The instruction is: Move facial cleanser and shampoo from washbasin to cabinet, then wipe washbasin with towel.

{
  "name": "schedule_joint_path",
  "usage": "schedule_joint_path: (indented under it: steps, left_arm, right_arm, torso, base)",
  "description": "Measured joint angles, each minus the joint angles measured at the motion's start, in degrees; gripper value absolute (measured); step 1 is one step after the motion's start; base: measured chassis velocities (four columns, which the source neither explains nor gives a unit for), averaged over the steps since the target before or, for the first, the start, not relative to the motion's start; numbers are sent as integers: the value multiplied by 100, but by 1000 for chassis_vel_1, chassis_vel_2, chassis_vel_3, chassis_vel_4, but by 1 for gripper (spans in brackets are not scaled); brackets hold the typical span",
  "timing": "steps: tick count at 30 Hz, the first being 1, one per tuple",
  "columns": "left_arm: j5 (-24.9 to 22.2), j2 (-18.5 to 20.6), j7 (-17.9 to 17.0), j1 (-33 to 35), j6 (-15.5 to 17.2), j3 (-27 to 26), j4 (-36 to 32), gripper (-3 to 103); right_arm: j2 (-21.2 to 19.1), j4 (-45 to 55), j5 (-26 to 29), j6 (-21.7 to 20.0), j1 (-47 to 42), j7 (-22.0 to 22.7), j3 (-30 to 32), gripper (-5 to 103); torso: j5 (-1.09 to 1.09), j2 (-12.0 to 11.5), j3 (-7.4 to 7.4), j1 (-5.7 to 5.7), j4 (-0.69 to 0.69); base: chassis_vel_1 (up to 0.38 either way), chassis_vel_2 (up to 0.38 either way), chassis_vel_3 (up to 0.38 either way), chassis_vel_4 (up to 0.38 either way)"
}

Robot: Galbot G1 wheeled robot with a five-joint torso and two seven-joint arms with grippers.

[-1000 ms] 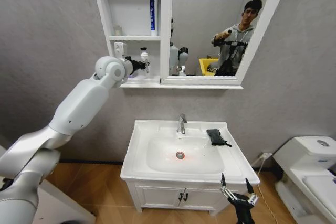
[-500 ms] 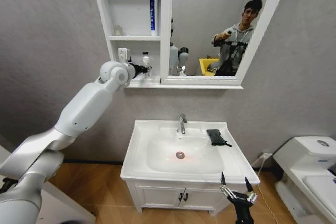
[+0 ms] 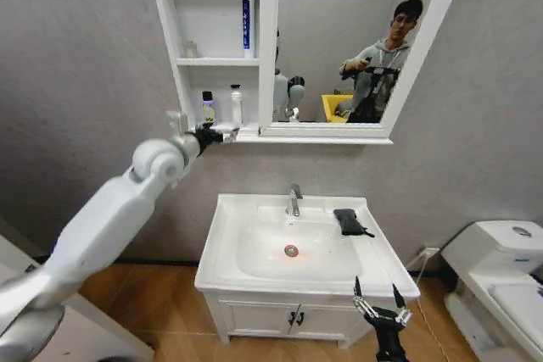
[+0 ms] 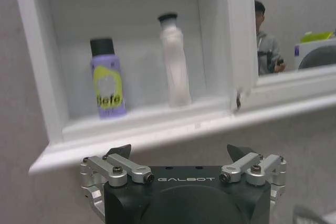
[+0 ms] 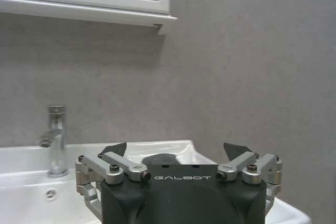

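1. The left end effector (image 3: 222, 132) is hovering just in front of the cabinet's (image 3: 182, 31) lowest shelf, its jaws spread wide and holding nothing. In the left wrist view the left end effector (image 4: 179, 152) is carrying the word "GALBOT" on its black body.
2. On that shelf, just beyond the open jaws, a purple bottle (image 4: 107, 84) with a black cap is standing upright, showing a yellow label with partly readable dark letters.
3. Beside it, apart from it, a white tube (image 4: 175, 62) is standing upright too, black cap on top.
4. The right end effector (image 3: 375, 301) is hanging low by the front right corner of the washbasin (image 3: 233, 235), jaws wide open and empty, also marked "GALBOT".
5. The dark towel (image 3: 348, 220) is lying on the washbasin's rim right of the tap (image 3: 293, 200), well away from both end effectors, long axis running front to back.
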Motion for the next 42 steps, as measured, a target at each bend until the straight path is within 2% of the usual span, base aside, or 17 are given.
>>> schedule_joint_path:
  steps: [3,5,6,9,10,11,12,14,15,16,19,22,25,28,30,32,42]
  left_arm:
    - [151,97,-44,645,22,-286,-270,100]
    - [656,230,66,2187,-177,-1078,-718,100]
    - [656,230,66,2187,-177,-1078,-718,100]
    - [1623,-15,472,4265,-743,-2294,-1220,100]
    - [1623,-15,472,4265,-743,-2294,-1220,100]
    - [2097,-342,679,5161,-975,-2700,-1459,100]
    - [2097,-342,679,5161,-975,-2700,-1459,100]
    - [2927,-989,1151,6296,-1357,-3172,-1709,100]
    - [2927,-989,1151,6296,-1357,-3172,-1709,100]
    - [3459,-1445,1442,6787,-1621,-3374,-1835,100]
    - [3896,-1891,1655,7149,-1823,-3477,-1939,100]
    - [4718,-3191,1911,7860,-2190,-3294,-2055,100]
    - [4930,-3501,1961,8008,-2298,-3204,-2048,100]
    - [5372,-4013,2071,8326,-2564,-3048,-2026,100]
    - [5392,-4034,2077,8338,-2585,-3041,-2026,100]
    - [5411,-4053,2083,8336,-2612,-3025,-2027,100]
    - [5374,-4020,2080,8286,-2611,-3011,-2020,100]
  right_arm:
    - [40,-50,-57,22,89,175,29,100]
    - [-14,-94,-61,-7,114,260,51,100]
    - [-14,-94,-61,-7,114,260,51,100]
    - [-93,-68,-20,-120,136,241,80,100]
    - [-93,-68,-20,-120,136,241,80,100]
    - [-126,-18,-3,-210,175,228,119,100]
    - [-126,-18,-3,-210,175,228,119,100]
    - [-217,83,56,-372,218,228,199,100]
    - [-217,83,56,-372,218,228,199,100]
    - [-279,175,95,-491,272,272,275,100]
    - [-327,292,143,-649,300,300,340,100]
    - [-459,818,390,-1201,317,237,423,100]
    - [-501,954,483,-1378,329,147,427,100]
    - [-751,1284,963,-2021,428,-381,460,100]
    - [-790,1326,1014,-2117,460,-463,475,100]
    - [-994,1457,1322,-2601,683,-731,572,100]
    - [-1084,1439,1555,-2764,1029,-929,467,100]
  torso:
    - [-1,-1,0,0,2]
    - [-2,0,1,1,0]
    - [-2,0,1,1,0]
    - [-1,0,0,1,1]
    - [-1,0,0,1,1]
    - [1,0,0,0,1]
    - [1,0,0,0,1]
    - [-1,0,0,0,3]
    - [-1,0,0,0,3]
    - [1,0,0,0,4]
    - [3,0,0,1,1]
    - [1,0,1,2,1]
    - [2,-1,1,2,0]
    - [2,-1,1,2,1]
    - [2,-1,1,2,1]
    - [1,-2,1,2,0]
    - [0,-1,2,3,0]
  base:
    - [0,0,0,0]
    - [0,0,0,0]
    - [0,0,0,0]
    - [0,0,0,0]
    - [0,0,0,0]
    - [0,0,0,0]
    - [0,0,0,0]
    - [0,0,0,0]
    - [0,0,0,0]
    - [0,0,0,0]
    - [0,0,0,0]
    - [0,0,0,0]
    - [0,0,0,0]
    - [0,0,0,0]
    - [0,0,0,0]
    - [0,0,0,0]
    - [0,0,0,0]
